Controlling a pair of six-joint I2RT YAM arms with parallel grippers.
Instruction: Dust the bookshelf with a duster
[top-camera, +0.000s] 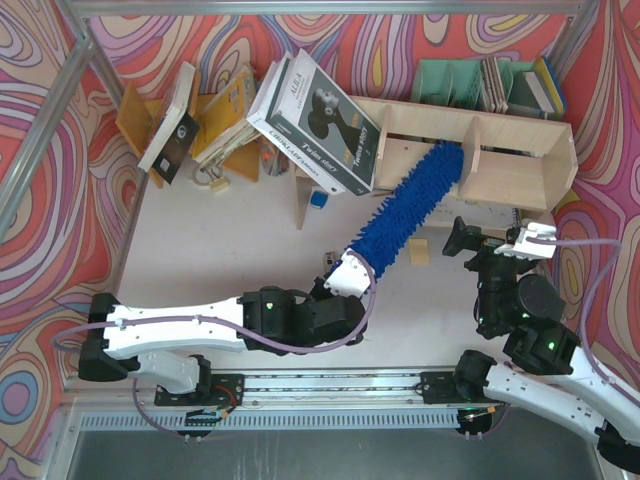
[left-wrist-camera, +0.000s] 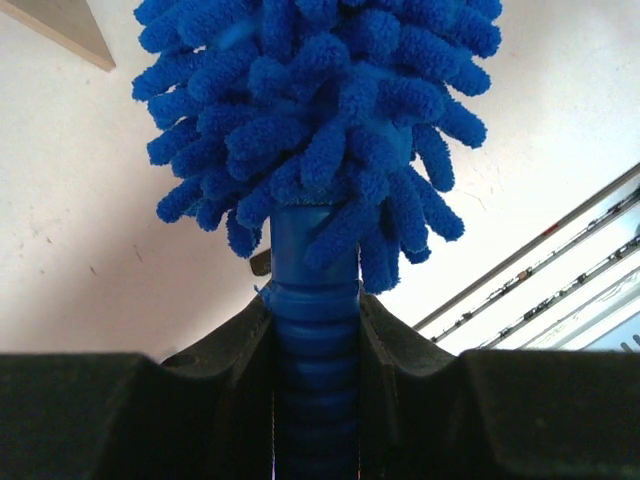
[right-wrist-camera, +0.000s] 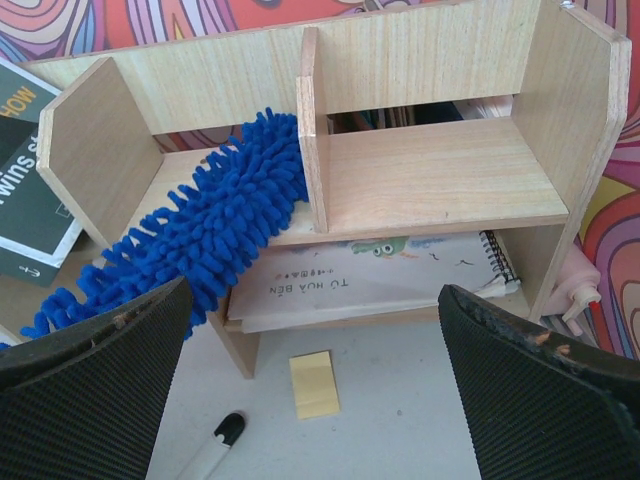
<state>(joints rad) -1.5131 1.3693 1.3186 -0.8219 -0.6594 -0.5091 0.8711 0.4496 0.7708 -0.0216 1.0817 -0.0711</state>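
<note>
Handle first: the left gripper (left-wrist-camera: 315, 345) is closed on the ribbed blue handle of the duster (top-camera: 415, 205), with a black finger pressed against each side. It is gripped just below the fluffy head. In the overhead view the gripper sits at lower centre, and the duster runs from it diagonally toward the upper right.

At lower right of that view, the right gripper (right-wrist-camera: 315, 300) holds nothing. Its two black pads are spread wide at the bottom corners of its own camera picture. It faces the bookshelf (top-camera: 500, 150) without touching it, seemingly parked out of the way.

On the white table (top-camera: 250, 240), just in front of the shelf, lie a yellow sticky note (right-wrist-camera: 315, 385) and a marker (right-wrist-camera: 215, 445) with a black cap.

Further back, the duster's head lies on the upper board of the shelf, in the left compartment. Its fibres are flat on the wood and its tip is up against the upright divider (right-wrist-camera: 312, 130). From this I judge the wiping to be under way on that side, with the right compartment not yet reached. Under the board lies a spiral notebook (right-wrist-camera: 380, 280), and its cover seems to read "TU HOA BEN", though the accents are too small to make out.

Against the shelf's left end leans a large black-and-white book (top-camera: 320, 125). Its cover shows "ALBA" and a word beginning "Twins", and the rest is unclear.

Farthest back are green file holders (top-camera: 450, 80) at upper right and an orange book rack (top-camera: 225, 120) at upper left.
</note>
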